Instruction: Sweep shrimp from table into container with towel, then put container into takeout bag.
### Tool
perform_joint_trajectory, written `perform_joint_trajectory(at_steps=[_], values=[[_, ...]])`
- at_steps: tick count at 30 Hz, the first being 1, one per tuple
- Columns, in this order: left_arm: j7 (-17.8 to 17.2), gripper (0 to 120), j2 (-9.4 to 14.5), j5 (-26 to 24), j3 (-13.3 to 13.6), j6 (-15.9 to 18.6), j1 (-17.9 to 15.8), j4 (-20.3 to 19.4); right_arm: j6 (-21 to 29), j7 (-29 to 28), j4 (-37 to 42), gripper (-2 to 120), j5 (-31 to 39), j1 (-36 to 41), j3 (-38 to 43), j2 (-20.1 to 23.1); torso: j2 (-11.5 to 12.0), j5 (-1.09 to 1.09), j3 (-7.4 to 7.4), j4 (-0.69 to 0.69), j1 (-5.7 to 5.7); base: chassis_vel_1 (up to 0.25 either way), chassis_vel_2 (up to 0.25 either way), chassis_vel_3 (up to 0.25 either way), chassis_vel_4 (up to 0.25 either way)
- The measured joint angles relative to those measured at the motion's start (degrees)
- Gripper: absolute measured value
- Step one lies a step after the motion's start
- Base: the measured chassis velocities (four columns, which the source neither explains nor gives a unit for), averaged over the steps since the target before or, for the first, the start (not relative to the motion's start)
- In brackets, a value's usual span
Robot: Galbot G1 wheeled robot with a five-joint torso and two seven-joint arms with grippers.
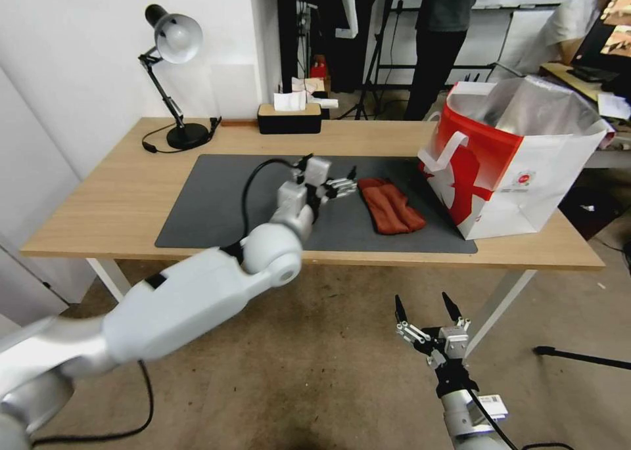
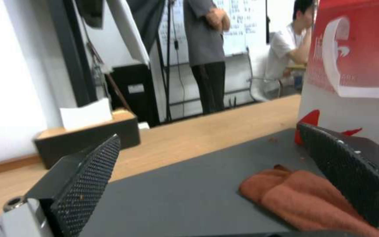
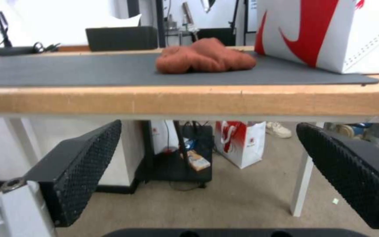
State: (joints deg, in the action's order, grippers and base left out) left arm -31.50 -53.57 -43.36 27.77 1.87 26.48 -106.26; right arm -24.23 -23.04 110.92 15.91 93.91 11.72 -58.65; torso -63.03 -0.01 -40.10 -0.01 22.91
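Left tool (image 1: 346, 186) agape beside towel (image 1: 390, 206)

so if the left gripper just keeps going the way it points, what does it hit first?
Probably the towel: the left gripper, open over the mat, points at it. Beyond that stands the takeout bag. Height above the towel is unclear.

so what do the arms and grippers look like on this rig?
Glossy white rounded arm shells with grey joints and black cables looped outside. Left gripper and right gripper: silver-grey metal bodies, two black fingers with dimpled rubber pads. The right wrist carries a white label.
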Motion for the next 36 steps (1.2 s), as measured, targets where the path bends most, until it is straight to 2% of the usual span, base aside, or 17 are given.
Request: perform_joint_trajectory(at_steps=[1, 2, 5, 6, 8, 9, 11, 12, 14, 15, 17, 18, 19, 21, 28, 32, 36], values=[[0.63, 100, 0.9, 1.94, -2.02, -0.8, 3.41, -1.11, -0.03, -0.24, 0.35, 100, 0.0, 0.08, 0.13, -0.38, 0.0, 0.02, 0.0, 0.0, 0.0, 0.0, 0.0, 0.0, 0.0], [0.63, 100, 0.9, 1.94, -2.02, -0.8, 3.41, -1.11, -0.03, -0.24, 0.35, 100, 0.0, 0.08, 0.13, -0.38, 0.0, 0.02, 0.0, 0.0, 0.0, 0.0, 0.0, 0.0, 0.0], [4.17, 100, 2.49, 8.82, -9.87, -3.8, 15.34, -3.29, -0.59, -0.34, 1.27, 100, -0.17, 0.26, 0.39, -0.99, 0.0, 0.03, 0.0, 0.03, 0.0, 0.0, 0.0, 0.0, 0.0], [4.17, 100, 2.49, 8.82, -9.87, -3.8, 15.34, -3.29, -0.59, -0.34, 1.27, 100, -0.17, 0.26, 0.39, -0.99, 0.0, 0.03, 0.0, 0.03, 0.0, 0.0, 0.0, 0.0, 0.0], [7.12, 100, 2.31, 13.18, -15.79, -6.28, 23.32, -4.44, -1.04, -0.22, 2.41, 100, -0.77, 0.92, 0.69, -1.26, 0.0, -0.01, 0.0, -0.01, 0.0, 0.0, 0.0, 0.0, 0.0], [7.12, 100, 2.31, 13.18, -15.79, -6.28, 23.32, -4.44, -1.04, -0.22, 2.41, 100, -0.77, 0.92, 0.69, -1.26, 0.0, -0.01, 0.0, -0.01, 0.0, 0.0, 0.0, 0.0, 0.0], [10.85, 100, 0.79, 18.83, -23.53, -9.04, 33.93, -5.53, -1.99, 0.4, 4.4, 100, -1.8, 2.53, 1.41, -1.62, 0.01, 0.05, 0.0, 0.0, 0.01, 0.0, 0.0, 0.0, 0.0], [10.85, 100, 0.79, 18.83, -23.53, -9.04, 33.93, -5.53, -1.99, 0.4, 4.4, 100, -1.8, 2.53, 1.41, -1.62, 0.01, 0.05, 0.0, 0.0, 0.01, 0.0, 0.0, 0.0, 0.0], [15.04, 100, -1.86, 24.29, -32.92, -12.84, 46.04, -7.82, -3.14, 1.18, 7.0, 100, -2.92, 5.2, 2.37, -2.1, 0.01, 0.02, 0.0, 0.02, 0.0, 0.0, 0.0, 0.0, 0.0], [15.04, 100, -1.86, 24.29, -32.92, -12.84, 46.04, -7.82, -3.14, 1.18, 7.0, 100, -2.92, 5.2, 2.37, -2.1, 0.01, 0.02, 0.0, 0.02, 0.0, 0.0, 0.0, 0.0, 0.0], [19.49, 100, -5.52, 29.08, -40.96, -18.6, 59.4, -9.92, -4.88, 1.8, 9.55, 100, -4.36, 8.34, 3.17, -2.78, 0.0, 0.03, 0.01, 0.03, -0.01, 0.0, 0.0, 0.0, 0.0], [21.13, 100, -6.75, 30.61, -43.26, -20.9, 63.71, -9.88, -5.01, 1.86, 9.76, 100, -4.4, 8.41, 3.23, -2.79, -0.01, 0.02, 0.02, 0.04, -0.03, 0.0, 0.0, 0.0, 0.0], [21.13, 100, -6.75, 30.61, -43.26, -20.9, 63.71, -9.88, -5.01, 1.86, 9.76, 100, -4.4, 8.41, 3.23, -2.79, -0.01, 0.02, 0.02, 0.04, -0.03, 0.0, 0.0, 0.0, 0.0], [23.2, 100, -8.47, 33.2, -46.18, -24.34, 69.07, -8.74, -5.02, 1.9, 9.36, 100, -4.26, 7.34, 3.24, -2.43, 0.0, -0.01, 0.02, 0.06, -0.03, 0.0, 0.0, 0.0, 0.0], [25.79, 100, -13.12, 36.77, -51.52, -30.72, 73.31, -7.08, -5.87, 3.01, 9.46, 100, -3.26, 8.35, 4.04, -2.68, 0.0, -0.01, 0.0, 0.01, 0.0, 0.0, 0.0, 0.0, 0.0], [27.67, 100, -16.53, 38.29, -53.62, -32.64, 72.95, -6.89, -6.62, 4.59, 9.77, 100, -2.5, 8.82, 4.78, -3.32, 0.0, 0.01, 0.0, 0.0, 0.0, 0.0, 0.0, 0.0, 0.0], [29.14, 100, -19.27, 39.15, -53.74, -32.8, 71.88, -6.6, -7.39, 5.8, 9.29, 100, -2.45, 8.14, 4.95, -3.86, 0.0, -0.01, 0.0, 0.01, 0.0, 0.0, 0.0, 0.0, 0.0]])
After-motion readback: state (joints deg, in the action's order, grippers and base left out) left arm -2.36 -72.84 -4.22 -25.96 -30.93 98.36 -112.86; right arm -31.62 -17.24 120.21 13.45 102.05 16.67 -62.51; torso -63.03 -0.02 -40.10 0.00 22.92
